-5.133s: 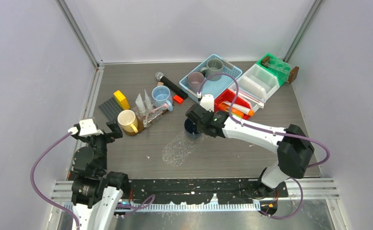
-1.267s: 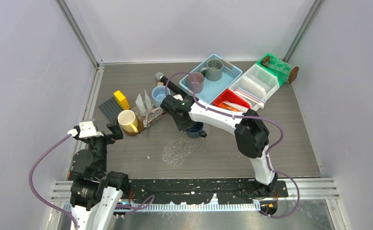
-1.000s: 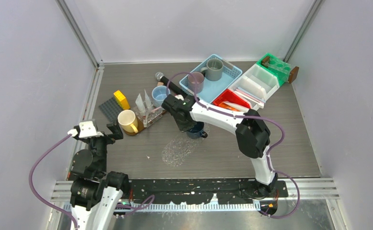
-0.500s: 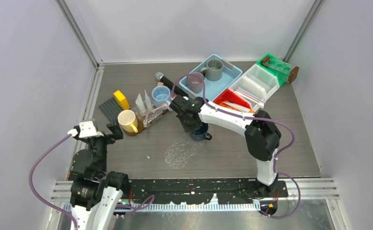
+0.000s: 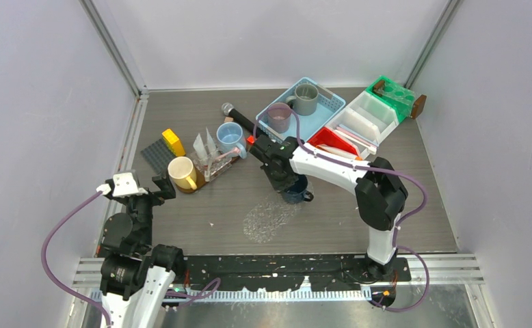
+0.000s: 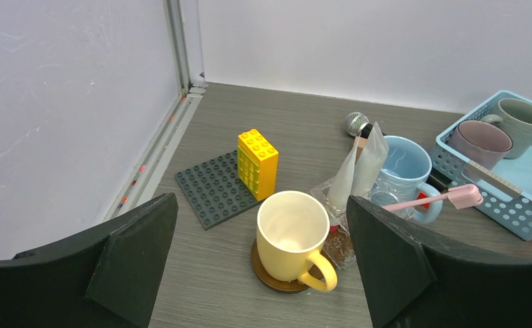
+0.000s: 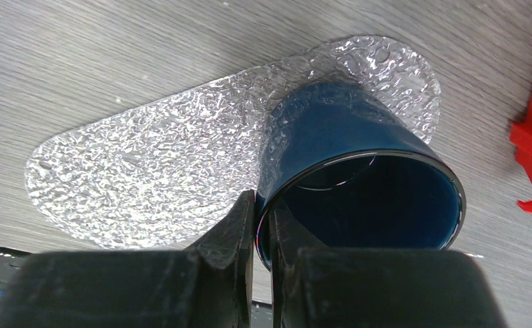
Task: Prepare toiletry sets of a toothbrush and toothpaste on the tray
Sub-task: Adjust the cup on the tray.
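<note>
My right gripper (image 5: 282,179) (image 7: 262,206) is shut on the rim of a dark blue mug (image 5: 297,190) (image 7: 349,147). One finger is inside the mug and one outside. The mug stands on one end of a clear crinkled plastic tray (image 5: 267,215) (image 7: 147,174) in the middle of the table. A pink toothbrush (image 6: 434,199) rests across the light blue mug (image 6: 400,164). White toothbrush and toothpaste items (image 5: 336,147) lie in the red bin (image 5: 320,140), partly hidden by my right arm. My left gripper (image 5: 155,186) (image 6: 260,205) hangs open near the yellow mug (image 6: 294,232), holding nothing.
The yellow mug (image 5: 181,172) sits on a brown coaster. A yellow brick (image 5: 173,141) stands on a grey baseplate (image 5: 155,154). A black microphone (image 5: 239,117) lies behind the light blue mug. The blue basket (image 5: 318,119) holds two mugs. White and green bins (image 5: 373,113) stand back right.
My right arm has swung to the right and a little nearer, dragging the dark blue mug and the clear tray with it. The left arm has not moved.
</note>
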